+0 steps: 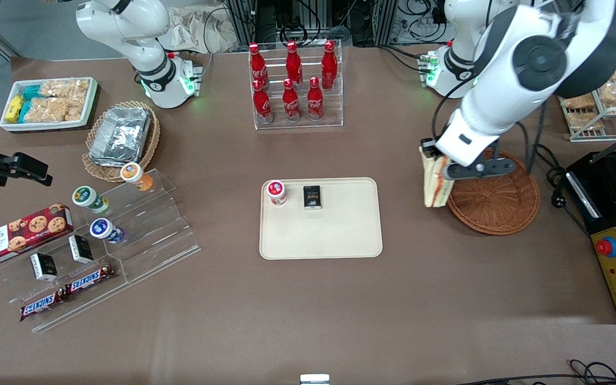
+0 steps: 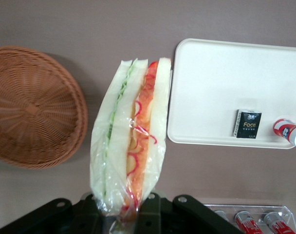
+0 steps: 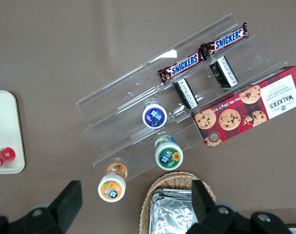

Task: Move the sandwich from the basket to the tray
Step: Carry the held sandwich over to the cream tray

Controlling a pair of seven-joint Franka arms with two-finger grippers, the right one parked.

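The flat cream-beige plastic tray (image 1: 321, 235) holds 2 items: a red-capped pot (image 1: 276, 192) and a small black packet (image 1: 312, 196). The left gripper (image 1: 435, 160) is clamped on the plastic-wrapped triangular white-bread sandwich (image 1: 434, 183), hanging clear of the table between tray and round reddish-brown wicker basket (image 1: 495, 206), which looks empty. Judged soft, light and slippery-wrapped; the pinched end seems the right hold.

Light: even, bright, from overhead.
Shadows: soft one beside the basket (image 2: 33, 107), table-side toward the sandwich (image 2: 131, 141).
Glare: tray (image 2: 221, 87) washed near-white in the wrist view.
Focus: gripper (image 2: 126, 217) holding the sandwich, slightly blurred; front view sharp.
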